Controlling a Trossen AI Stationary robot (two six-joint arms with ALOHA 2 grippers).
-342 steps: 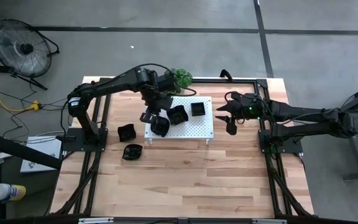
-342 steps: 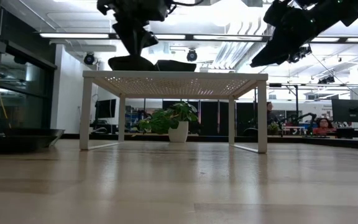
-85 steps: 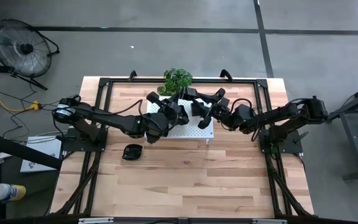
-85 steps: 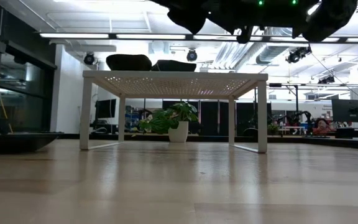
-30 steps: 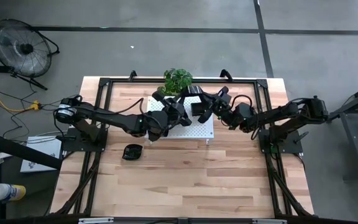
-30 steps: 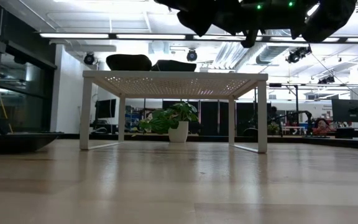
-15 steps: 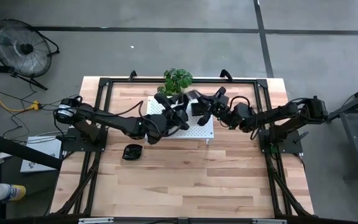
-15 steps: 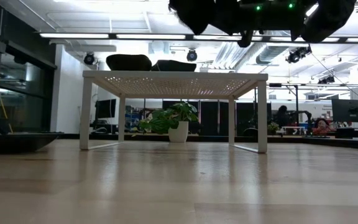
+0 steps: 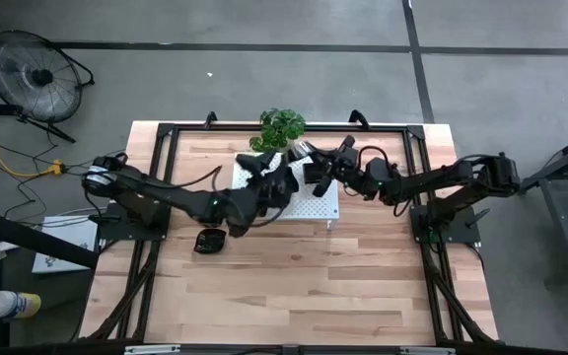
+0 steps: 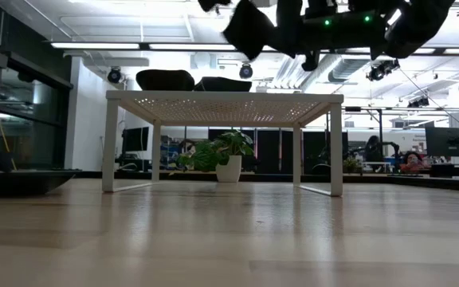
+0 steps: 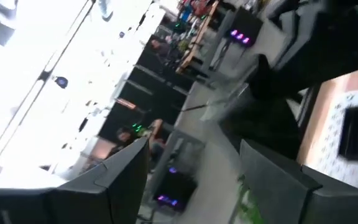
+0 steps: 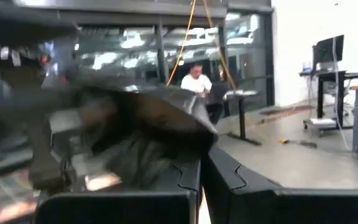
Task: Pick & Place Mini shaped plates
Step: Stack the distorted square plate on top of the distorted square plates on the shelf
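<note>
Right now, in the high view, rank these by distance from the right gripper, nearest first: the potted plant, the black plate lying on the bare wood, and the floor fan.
Measured from the right gripper, above the white perforated board:
1. Potted plant, just beyond the board at the table's far edge.
2. Black plate, on bare wood off the board's left corner.
3. Floor fan, on the floor past the table's far-left corner.

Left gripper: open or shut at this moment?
Open. In the left wrist view, the left gripper shows its two dark fingers spread wide apart, with nothing between them.

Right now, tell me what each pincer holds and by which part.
Right pincer pinches a black plate by its rim; left pincer is open, holding nothing.
</note>
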